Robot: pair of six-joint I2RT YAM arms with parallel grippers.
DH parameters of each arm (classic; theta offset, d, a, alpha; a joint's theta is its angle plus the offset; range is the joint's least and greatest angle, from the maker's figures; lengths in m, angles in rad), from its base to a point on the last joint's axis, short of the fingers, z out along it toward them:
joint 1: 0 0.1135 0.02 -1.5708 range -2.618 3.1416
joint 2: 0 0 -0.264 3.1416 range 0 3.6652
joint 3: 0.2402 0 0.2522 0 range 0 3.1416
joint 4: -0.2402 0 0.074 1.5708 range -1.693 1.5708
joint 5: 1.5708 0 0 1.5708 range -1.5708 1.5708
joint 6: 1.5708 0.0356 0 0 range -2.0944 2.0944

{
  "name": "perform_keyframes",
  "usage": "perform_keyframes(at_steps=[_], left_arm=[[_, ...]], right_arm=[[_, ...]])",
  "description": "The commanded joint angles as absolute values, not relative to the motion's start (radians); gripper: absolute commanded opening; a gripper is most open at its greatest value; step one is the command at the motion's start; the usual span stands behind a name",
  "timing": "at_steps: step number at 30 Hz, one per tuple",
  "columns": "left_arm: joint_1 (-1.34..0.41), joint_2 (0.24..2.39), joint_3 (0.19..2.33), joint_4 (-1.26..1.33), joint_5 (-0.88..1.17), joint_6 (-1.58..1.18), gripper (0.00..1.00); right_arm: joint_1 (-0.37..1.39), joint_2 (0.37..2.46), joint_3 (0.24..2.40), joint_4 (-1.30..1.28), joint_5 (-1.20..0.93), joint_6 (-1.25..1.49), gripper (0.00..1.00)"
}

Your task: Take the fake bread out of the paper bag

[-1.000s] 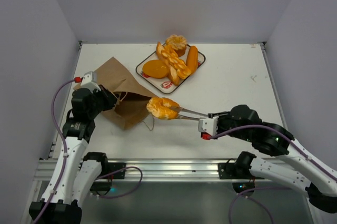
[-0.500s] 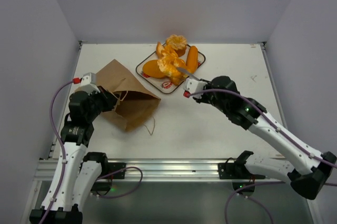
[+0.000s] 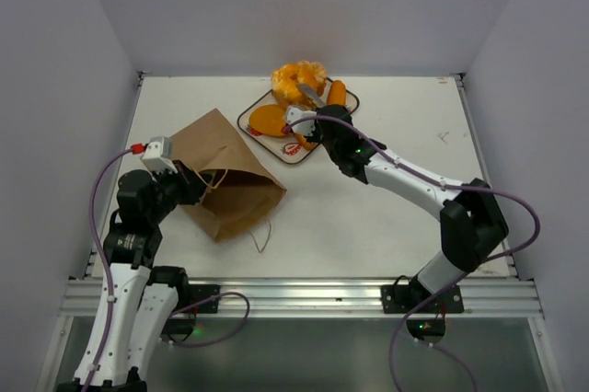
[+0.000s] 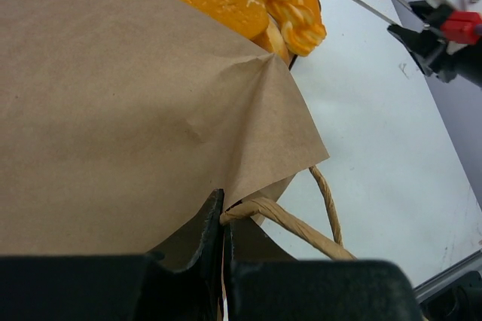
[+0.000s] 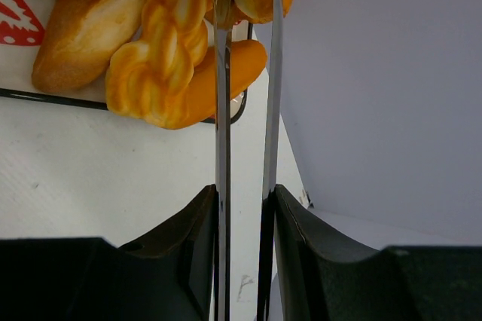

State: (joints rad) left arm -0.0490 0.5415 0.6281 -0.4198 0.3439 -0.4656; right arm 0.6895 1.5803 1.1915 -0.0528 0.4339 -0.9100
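Nearest the arm bases, the left fingers (image 4: pixel 223 212) are closed on the rim of the paper bag (image 3: pixel 225 171), pinching the paper and one cord handle (image 4: pixel 290 219) together. The bag lies on its side on the worktop (image 3: pixel 396 134) with its mouth toward the right. Whether any bread is left inside cannot be seen. A hard tug from this hold could tear the thin rim or drag the bag along.

Farther out, the right fingers (image 3: pixel 306 92) grip metal tongs holding a golden bread piece (image 3: pixel 293 81) above the far end of the tray (image 3: pixel 285 145), where the other bread (image 5: pixel 169 42) lies heaped. I judge the main risk to be there. The piece is glossy and the tongs are thin, so it may slip. Let go onto that heap, it could roll off the tray toward the back wall (image 3: pixel 276 5).
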Motion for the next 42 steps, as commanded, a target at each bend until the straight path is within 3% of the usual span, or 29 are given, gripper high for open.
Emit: perform_keyframes(at_steps=[1, 7, 13, 18, 32, 42], left_arm=[[-0.054, 0.529, 0.633, -0.454, 0.380, -0.420, 0.05], [-0.054, 0.517, 0.638, -0.479, 0.362, -0.393, 0.05], [-0.054, 0.512, 0.646, -0.465, 0.380, -0.397, 0.05], [-0.054, 0.506, 0.658, -0.457, 0.405, -0.385, 0.05], [-0.054, 0.509, 0.672, -0.460, 0.420, -0.383, 0.04], [-0.054, 0.500, 0.663, -0.462, 0.423, -0.385, 0.04]], right_arm=[[0.692, 1.633, 1.230, 0.152, 0.521, -0.995, 0.00], [0.690, 1.655, 1.183, 0.196, 0.545, -1.031, 0.07], [0.689, 1.644, 1.146, 0.149, 0.534, -1.026, 0.28], [0.690, 1.623, 1.128, 0.098, 0.520, -1.002, 0.37], [0.687, 1.585, 1.120, 0.022, 0.488, -0.950, 0.52], [0.689, 1.534, 1.131, -0.051, 0.446, -0.905, 0.55]])
